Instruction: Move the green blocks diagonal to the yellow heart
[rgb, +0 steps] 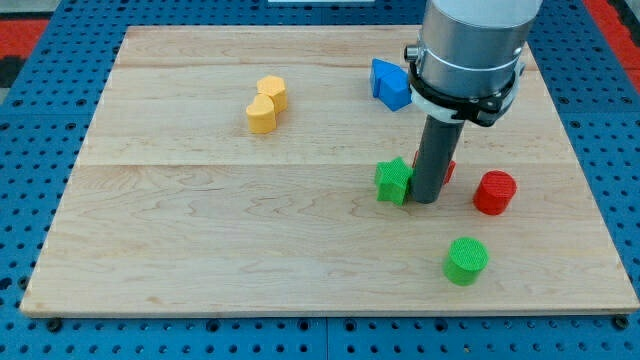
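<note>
A yellow heart (266, 103) lies on the wooden board at the upper left of centre. A green star-shaped block (393, 180) sits right of centre. A green cylinder (466, 260) stands lower right. My tip (426, 199) rests on the board directly against the right side of the green star block. A red block (449, 170) is mostly hidden behind the rod.
A blue block (391, 83) lies near the top, just left of the arm's grey body (470, 50). A red cylinder (494, 192) stands to the right of the rod. The board's (200, 250) edges border a blue pegboard surround.
</note>
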